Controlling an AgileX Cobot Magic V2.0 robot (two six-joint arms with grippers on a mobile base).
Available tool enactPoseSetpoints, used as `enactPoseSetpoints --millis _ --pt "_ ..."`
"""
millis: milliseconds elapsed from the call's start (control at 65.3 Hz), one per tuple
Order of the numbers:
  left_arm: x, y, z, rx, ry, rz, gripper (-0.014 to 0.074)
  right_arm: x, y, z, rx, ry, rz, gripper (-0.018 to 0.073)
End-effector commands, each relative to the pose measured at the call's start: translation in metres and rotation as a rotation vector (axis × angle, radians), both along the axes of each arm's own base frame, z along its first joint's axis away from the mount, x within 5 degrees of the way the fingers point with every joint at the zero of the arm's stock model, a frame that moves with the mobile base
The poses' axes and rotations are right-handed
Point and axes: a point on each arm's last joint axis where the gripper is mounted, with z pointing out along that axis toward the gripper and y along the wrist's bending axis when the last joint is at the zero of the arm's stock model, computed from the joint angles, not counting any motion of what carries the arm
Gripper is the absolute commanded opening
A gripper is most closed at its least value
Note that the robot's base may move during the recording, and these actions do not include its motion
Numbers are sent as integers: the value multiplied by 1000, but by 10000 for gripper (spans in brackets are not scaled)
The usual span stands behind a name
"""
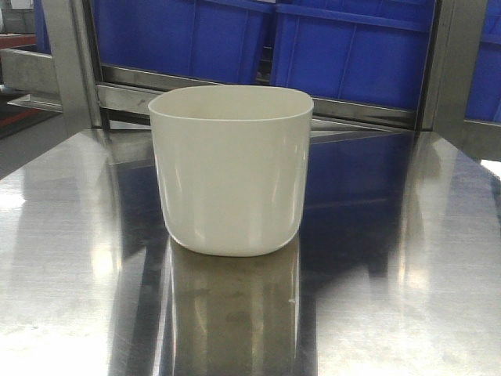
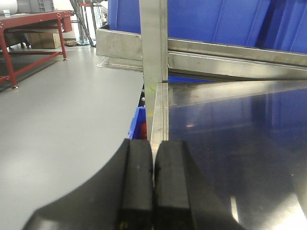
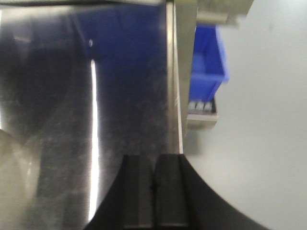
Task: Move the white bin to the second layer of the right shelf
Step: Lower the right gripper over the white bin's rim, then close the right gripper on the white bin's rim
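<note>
The white bin [image 1: 231, 172] stands upright on the mirror-like steel tabletop [image 1: 391, 305], near its middle, with nothing touching it in the front view. No gripper shows in that view. My left gripper [image 2: 153, 146] is shut with nothing between its black pads and hovers over the table's left edge [image 2: 160, 115]. At the table's right edge [image 3: 173, 96] my right gripper [image 3: 154, 162] is also shut and holds nothing. The bin does not show clearly in either wrist view. The right shelf second layer is out of view.
Large blue ribbed crates [image 1: 352, 55] sit on a steel rack behind the table, with upright steel posts [image 2: 154, 57] at its corners. A small blue bin [image 3: 208, 62] sits on a low steel rack off the right edge. Grey floor and a red-framed bench [image 2: 29, 28] lie to the left.
</note>
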Motion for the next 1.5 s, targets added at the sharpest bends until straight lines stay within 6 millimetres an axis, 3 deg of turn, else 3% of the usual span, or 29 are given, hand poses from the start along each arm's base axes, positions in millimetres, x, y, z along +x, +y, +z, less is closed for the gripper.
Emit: enactPoseSetpoints --millis 0,46,214,291,505,796,996,1179,1486 --pt "0 0 -4 -8 -65 -4 85 22 11 16 28 6 -13 62" --pt "0 0 -4 -8 -65 -4 85 33 19 16 20 63 -4 84" --pt "0 0 -4 -8 -65 -4 85 73 60 18 -20 195 65 312" --pt "0 0 -4 -8 -65 -4 85 85 76 18 -12 238 68 353" --pt "0 0 -4 -8 -65 -4 85 112 119 44 23 332 -3 357" --pt "0 0 -4 -8 -65 -4 85 121 172 79 62 354 73 357" --pt "0 0 -4 -8 -65 -4 85 130 185 75 72 374 81 357" --pt "0 0 -4 -8 -65 -4 85 127 195 73 110 393 113 357" --pt "0 0 -4 -8 -65 -4 85 135 201 61 87 399 113 357"
